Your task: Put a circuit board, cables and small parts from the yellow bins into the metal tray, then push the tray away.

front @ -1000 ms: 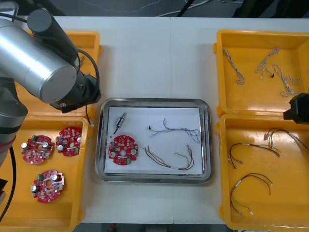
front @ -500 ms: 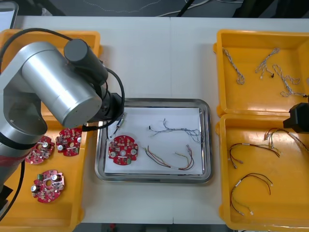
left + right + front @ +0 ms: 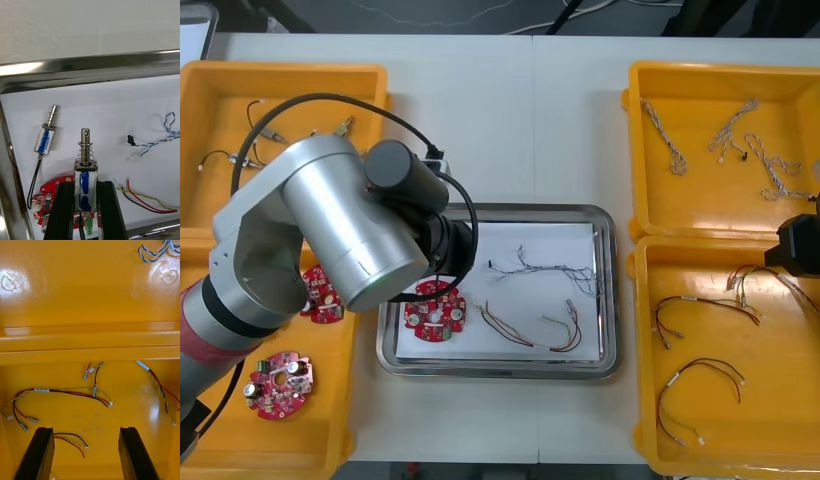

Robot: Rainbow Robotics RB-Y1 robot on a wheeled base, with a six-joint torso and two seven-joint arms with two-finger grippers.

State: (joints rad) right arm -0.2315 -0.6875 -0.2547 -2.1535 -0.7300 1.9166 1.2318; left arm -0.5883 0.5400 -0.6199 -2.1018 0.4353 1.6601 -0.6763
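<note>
Now left hand, grasping a small metal part, has swung over the tray (right hand released).

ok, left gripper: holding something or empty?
Holding. In the left wrist view the left gripper is shut on a small metal part, fingers on either side, above the metal tray.

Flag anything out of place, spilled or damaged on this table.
Nothing stands out. The tray holds a board, a blue-white cable, a red-yellow cable and one metal part, all lying flat inside the rim. The left gripper, shut on a second metal part, is above the tray; the right gripper is open over the near right bin.
</note>
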